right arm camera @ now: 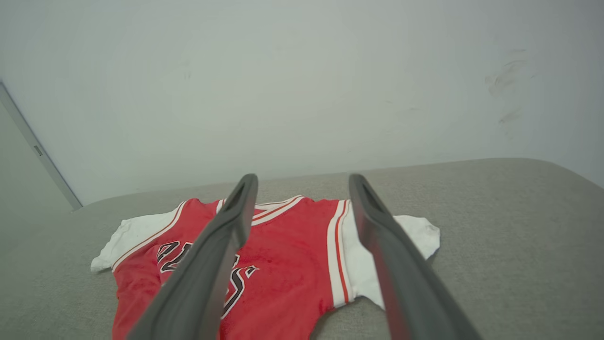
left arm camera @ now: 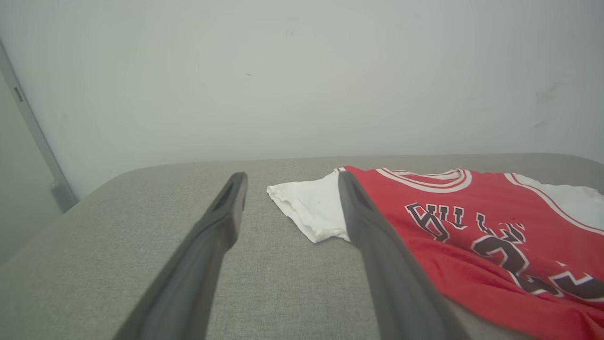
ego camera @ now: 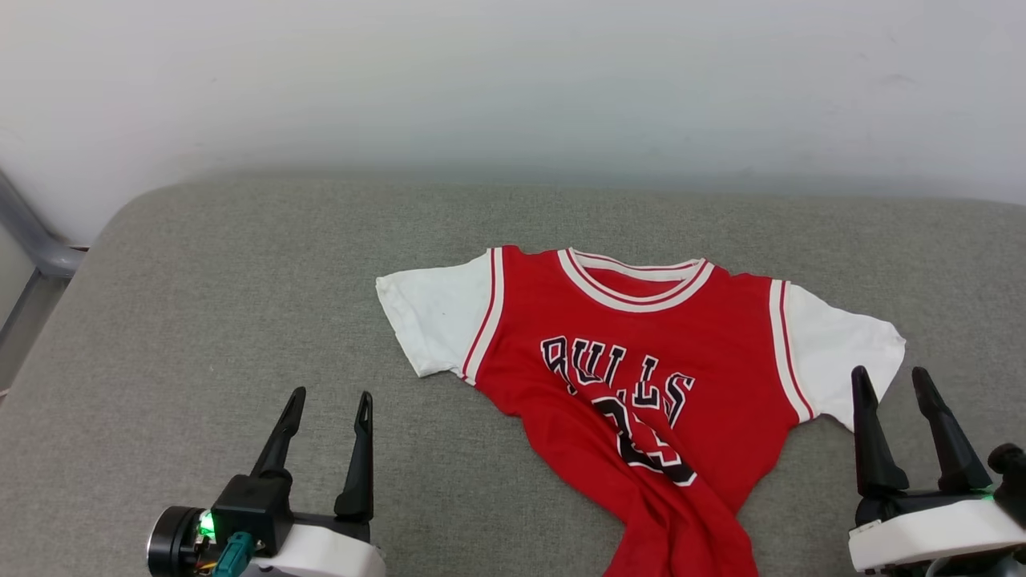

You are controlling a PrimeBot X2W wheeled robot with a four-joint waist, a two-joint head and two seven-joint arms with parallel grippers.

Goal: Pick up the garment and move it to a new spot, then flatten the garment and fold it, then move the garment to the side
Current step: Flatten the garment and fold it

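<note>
Jaws spread wide and empty, the left gripper (ego camera: pixel 332 394) sits well clear of the red Bulls T-shirt (ego camera: pixel 641 344), off its white sleeve on the robot's left. The right gripper (ego camera: pixel 890 370) hovers at the hem of the opposite sleeve; it does not touch it. Both appear poised to take the shirt for its move. The shirt lies print-up on the grey woven tabletop (ego camera: pixel 200 320), collar toward the pale wall (ego camera: pixel 513 80) and sleeves spread. Its lower half is twisted into a rumpled tail trailing toward the robot, so flattening and folding look yet to come. The knit is soft and limp, with red-and-white striped ribbing at neck and armholes; the fingers (ego camera: pixel 870 433) are slim, dark and tapered.
</note>
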